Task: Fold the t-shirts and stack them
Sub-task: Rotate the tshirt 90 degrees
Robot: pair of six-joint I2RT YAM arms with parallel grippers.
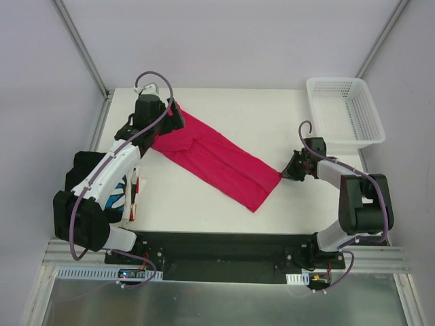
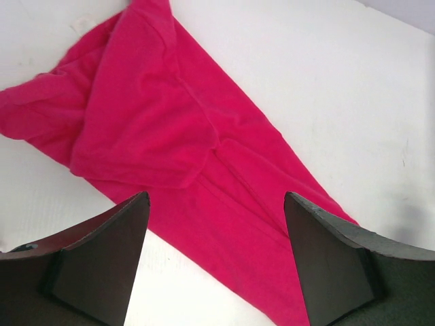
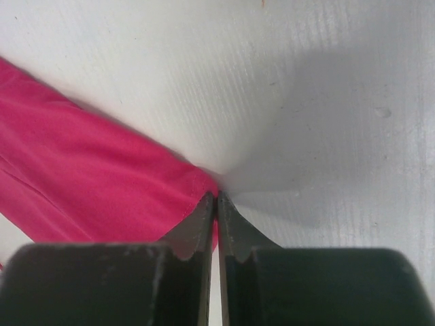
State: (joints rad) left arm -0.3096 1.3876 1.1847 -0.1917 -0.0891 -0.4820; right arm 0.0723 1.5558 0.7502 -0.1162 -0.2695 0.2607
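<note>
A crimson-pink t-shirt (image 1: 217, 159), folded lengthwise into a long strip, lies slantwise across the white table. My left gripper (image 1: 175, 119) hovers over its far-left end, jaws wide open with nothing between them. In the left wrist view the t-shirt (image 2: 156, 115) spreads out beneath that gripper (image 2: 216, 197). My right gripper (image 1: 284, 174) sits low at the strip's near-right corner. The right wrist view shows it (image 3: 217, 195) shut on the t-shirt's (image 3: 88, 176) corner hem, with pink cloth pinched between the fingertips. More t-shirts (image 1: 128, 195), black with blue-white print and with red and white edges, lie under my left arm.
A white lattice basket (image 1: 343, 109) stands at the table's far-right corner. Metal frame posts rise at both far corners. The black base rail (image 1: 217, 248) runs along the near edge.
</note>
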